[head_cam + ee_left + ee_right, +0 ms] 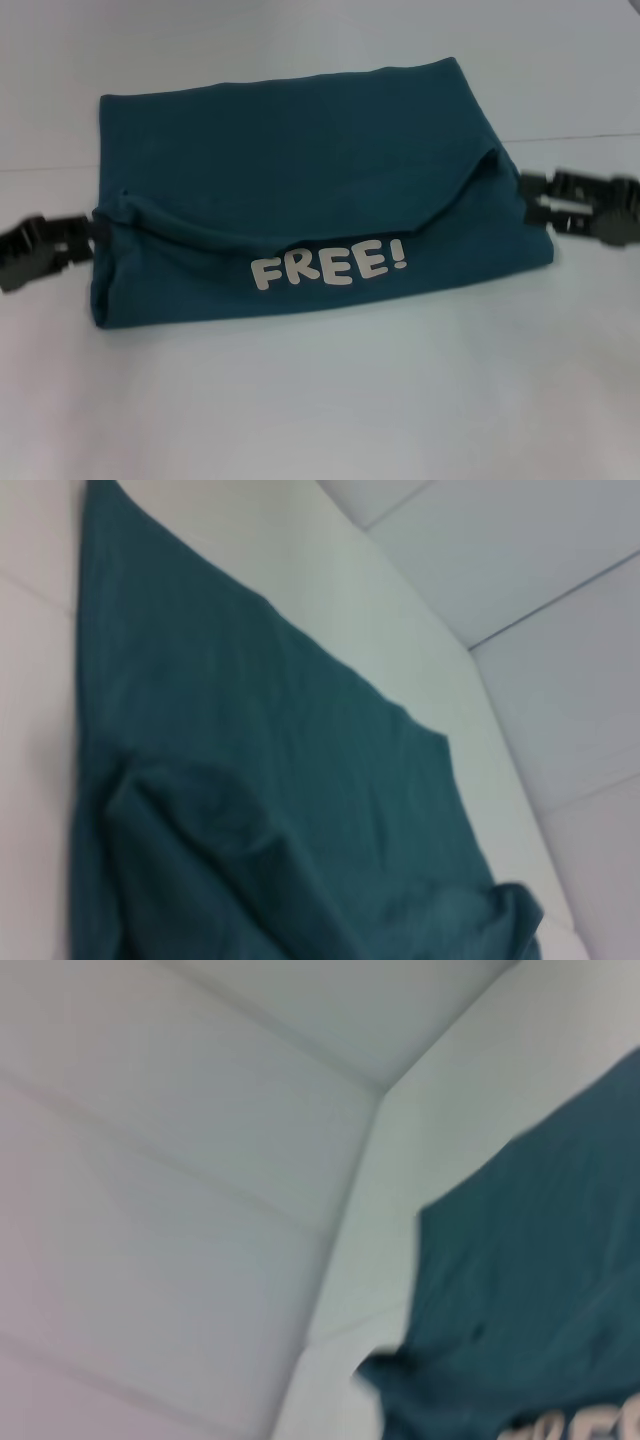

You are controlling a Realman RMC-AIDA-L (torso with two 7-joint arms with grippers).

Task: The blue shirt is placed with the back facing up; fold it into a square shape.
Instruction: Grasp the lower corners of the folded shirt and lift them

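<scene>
The blue shirt (300,170) lies on the white table in the head view, folded into a wide band. A white "FREE!" print (328,268) shows on the near lower layer. The upper layer's near edge sags in the middle and rises at both ends. My left gripper (97,231) is at the shirt's left end and my right gripper (522,190) at its right end, both open above it and holding nothing. The left wrist view shows creased teal fabric (250,780). The right wrist view shows a corner of the shirt (530,1290) and part of the print (590,1425).
The white table (320,400) spreads around the shirt on all sides. A seam in the surface (40,168) runs behind the shirt at the back. No other objects show.
</scene>
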